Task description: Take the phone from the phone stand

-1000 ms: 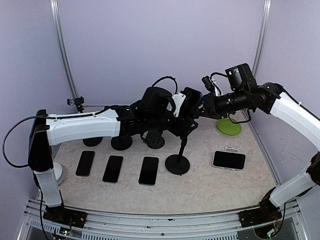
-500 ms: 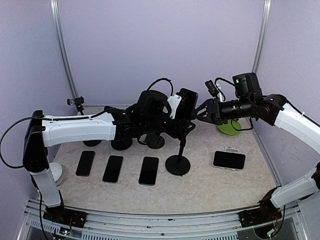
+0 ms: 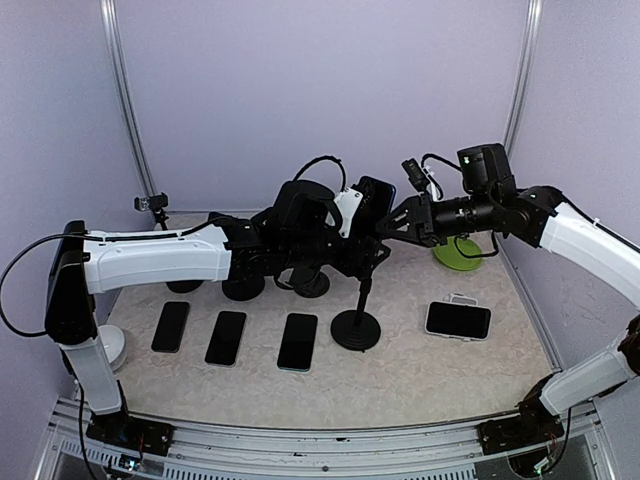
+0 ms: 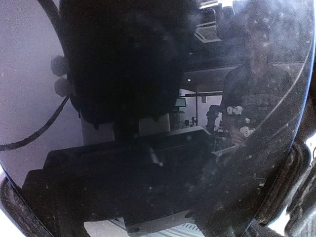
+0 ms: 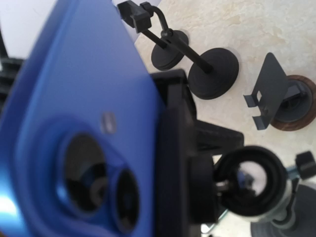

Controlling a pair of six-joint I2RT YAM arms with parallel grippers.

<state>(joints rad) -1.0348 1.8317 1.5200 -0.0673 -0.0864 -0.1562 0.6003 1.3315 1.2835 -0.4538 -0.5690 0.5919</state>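
Phone (image 3: 375, 200) sits high over the middle of the table (image 3: 420, 375), at the top of the black stand (image 3: 356, 326), with an arm on each side. The left gripper (image 3: 362, 214) has its jaws set wide across the phone and closed on its edges; in the left wrist view the dark screen (image 4: 148, 123) fills nearly the whole picture. The right gripper (image 3: 395, 226) is just beside the phone's other side, and I cannot tell how far its jaws are open. Its camera shows the phone's blue back (image 5: 74, 98) against the stand's black clamp (image 5: 173, 148). Three other phones (image 3: 225, 337) lie flat in a row on the table.
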